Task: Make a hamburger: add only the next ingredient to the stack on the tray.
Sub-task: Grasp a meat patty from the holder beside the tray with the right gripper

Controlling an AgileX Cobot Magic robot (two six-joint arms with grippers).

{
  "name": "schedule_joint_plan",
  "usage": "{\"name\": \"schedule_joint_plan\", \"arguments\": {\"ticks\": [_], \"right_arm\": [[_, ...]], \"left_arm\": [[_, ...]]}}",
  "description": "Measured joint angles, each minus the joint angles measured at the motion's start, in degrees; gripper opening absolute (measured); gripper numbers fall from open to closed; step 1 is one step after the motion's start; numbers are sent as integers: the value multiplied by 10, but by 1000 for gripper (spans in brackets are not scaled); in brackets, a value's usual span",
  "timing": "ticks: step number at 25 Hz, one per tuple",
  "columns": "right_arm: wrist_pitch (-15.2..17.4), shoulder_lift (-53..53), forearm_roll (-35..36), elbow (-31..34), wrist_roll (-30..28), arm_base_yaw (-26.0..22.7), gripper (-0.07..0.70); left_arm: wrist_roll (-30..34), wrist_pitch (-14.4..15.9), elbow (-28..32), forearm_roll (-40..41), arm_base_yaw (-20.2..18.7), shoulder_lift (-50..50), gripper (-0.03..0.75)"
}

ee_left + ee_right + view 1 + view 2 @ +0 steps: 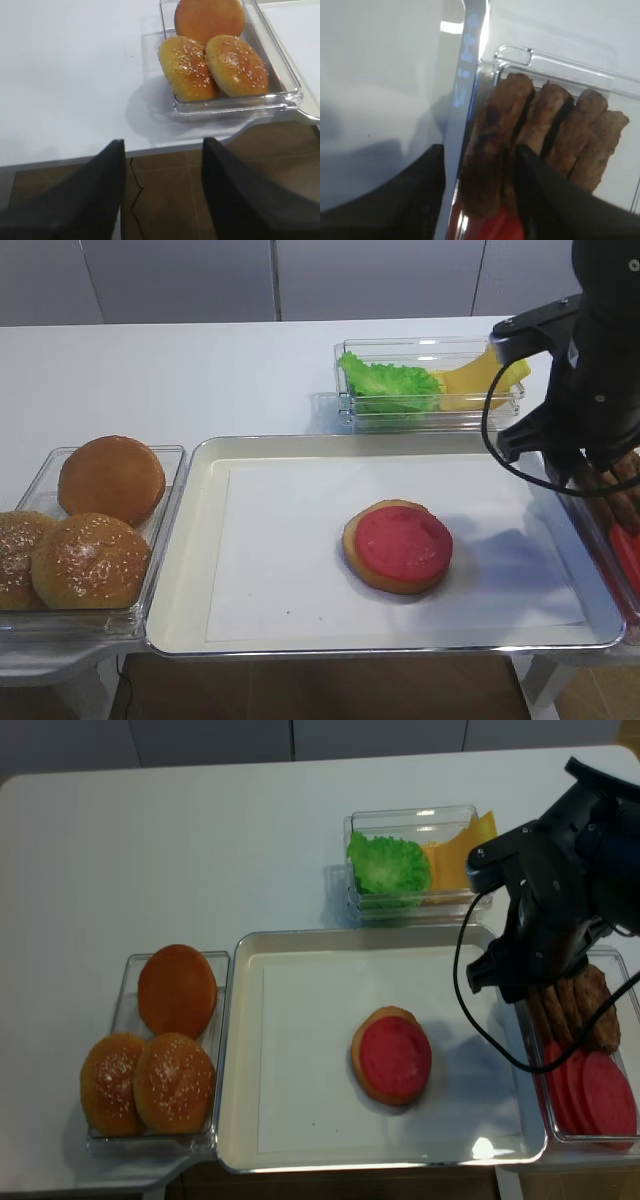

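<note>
White table w/ tray; right gripper fingers straddle a patty, grip unclear.

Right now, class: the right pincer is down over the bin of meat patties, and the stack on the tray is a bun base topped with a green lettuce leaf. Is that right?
Not quite. The stack on the tray is topped with a red tomato disc, as the exterior high view shows; the lettuce sits in its bin. The right pincer is indeed over the meat patties.
</note>
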Motion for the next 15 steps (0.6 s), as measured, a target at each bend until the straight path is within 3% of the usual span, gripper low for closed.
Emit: {"name": "schedule_joint_plan", "arguments": {"ticks": [7, 15], "right_arm": [[6, 2, -1, 0, 0, 0, 141], [11, -1, -1, -1, 0, 0, 132]], "left_arm": [[0, 0, 0, 0, 0, 0, 369], [0, 0, 0, 0, 0, 0, 369]]}}
